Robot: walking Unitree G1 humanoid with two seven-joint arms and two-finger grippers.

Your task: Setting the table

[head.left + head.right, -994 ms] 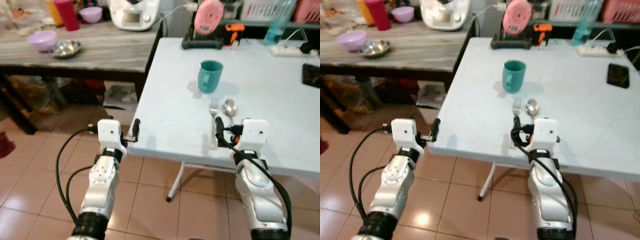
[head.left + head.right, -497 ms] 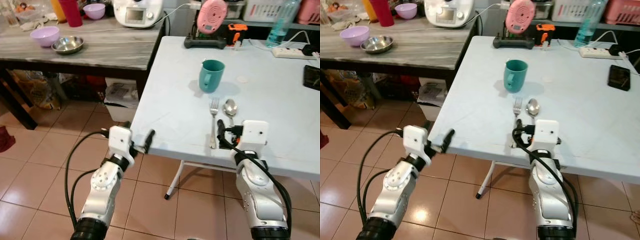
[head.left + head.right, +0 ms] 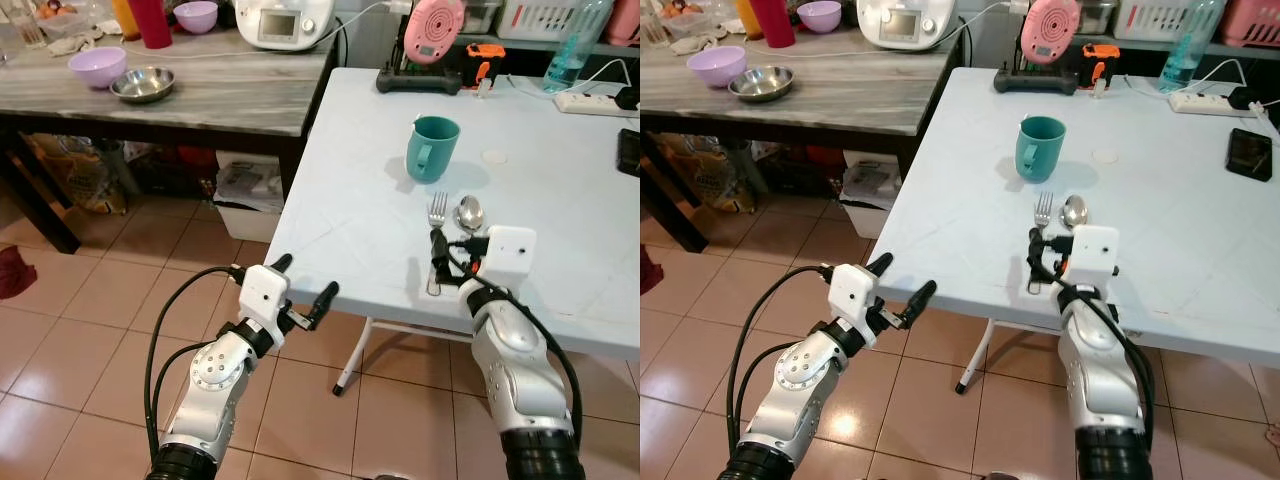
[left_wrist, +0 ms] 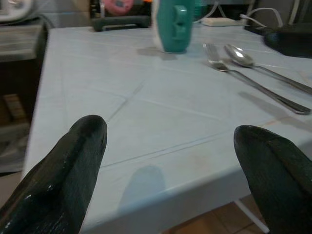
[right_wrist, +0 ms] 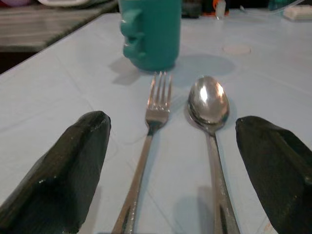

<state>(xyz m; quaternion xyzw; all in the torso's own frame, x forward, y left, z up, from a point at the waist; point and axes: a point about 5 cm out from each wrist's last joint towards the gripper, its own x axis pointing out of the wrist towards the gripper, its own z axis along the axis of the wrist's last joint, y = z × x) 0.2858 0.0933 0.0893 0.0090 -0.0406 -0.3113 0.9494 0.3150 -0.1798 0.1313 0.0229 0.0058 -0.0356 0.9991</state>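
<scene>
step: cutlery laid; fork (image 3: 436,214) and spoon (image 3: 468,214) lie side by side on the white surface (image 3: 340,210), just before the teal mug (image 3: 431,149).
right gripper (image 5: 171,165): fingers spread wide, low over both handles, pinching nothing.
left gripper (image 3: 305,290): fingers spread, empty, off the surface's near edge.
next: likely closing the right gripper on the fork and spoon handles.
change: left gripper has swung in toward the surface edge.
</scene>
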